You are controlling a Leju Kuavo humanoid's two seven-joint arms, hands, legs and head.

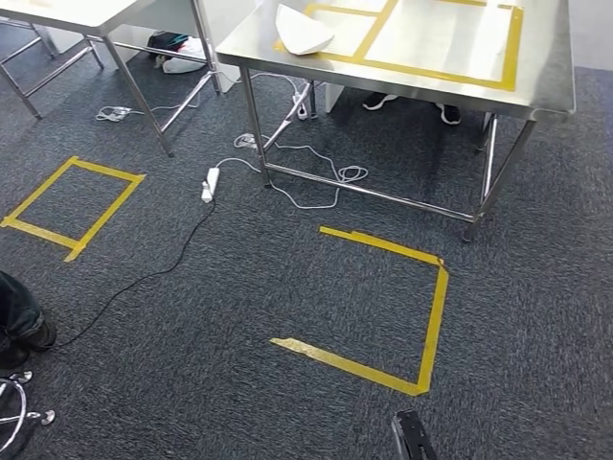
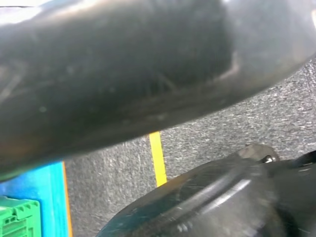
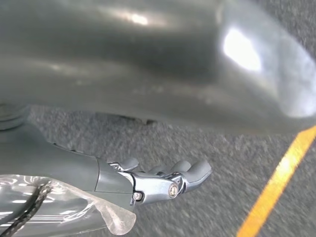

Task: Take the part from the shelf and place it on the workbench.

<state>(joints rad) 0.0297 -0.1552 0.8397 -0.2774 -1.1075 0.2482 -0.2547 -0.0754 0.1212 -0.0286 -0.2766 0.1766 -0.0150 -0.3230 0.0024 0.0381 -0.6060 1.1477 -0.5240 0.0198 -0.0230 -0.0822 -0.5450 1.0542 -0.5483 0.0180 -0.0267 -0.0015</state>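
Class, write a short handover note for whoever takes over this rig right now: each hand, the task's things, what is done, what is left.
Right hand: fingers stretched out, holding nothing, hanging over the grey carpet.
Left hand: its state cannot be told.
A white curved piece, probably the part, lies on the steel workbench, at a corner of its yellow tape frame.
Done, apparently: the part is placed.
Left: confirm that this piece is the part; otherwise fetch it from the shelf.
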